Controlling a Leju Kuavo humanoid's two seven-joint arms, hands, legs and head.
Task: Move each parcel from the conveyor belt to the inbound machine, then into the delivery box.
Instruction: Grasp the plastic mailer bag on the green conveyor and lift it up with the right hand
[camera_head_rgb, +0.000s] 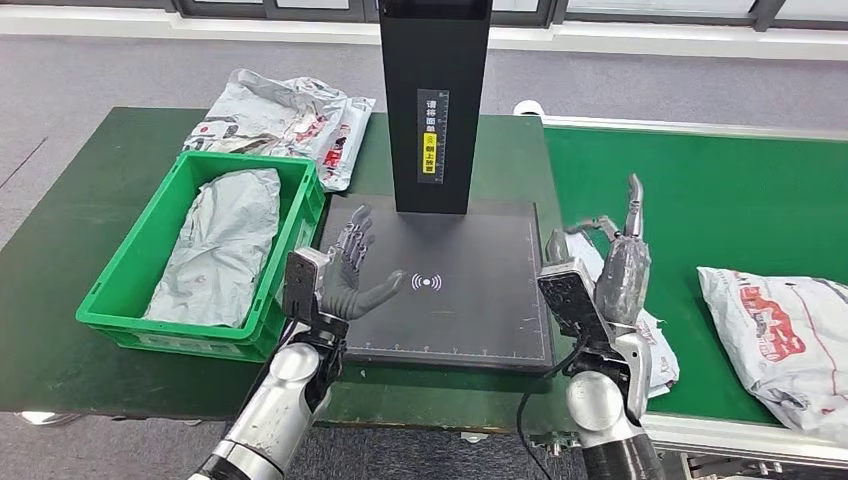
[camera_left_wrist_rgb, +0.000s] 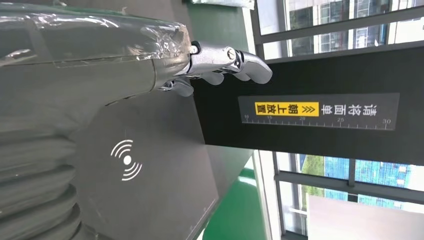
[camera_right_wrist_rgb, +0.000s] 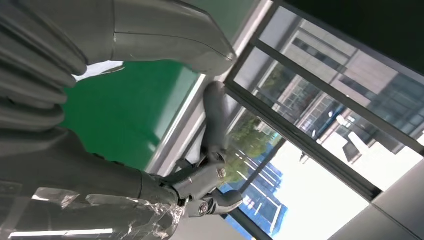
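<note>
Over the inbound machine's pad, the left hand hovers spread, empty; the right hand, fingers apart, must next grip the parcel beneath it.

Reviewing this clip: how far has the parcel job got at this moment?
Done: one grey parcel lies in the green box. In hand: nothing; the left hand hovers open over the bare scanner plate, and the right hand is raised with fingers apart at the belt's edge, above a small parcel. Left: that parcel and a larger one on the belt.
</note>
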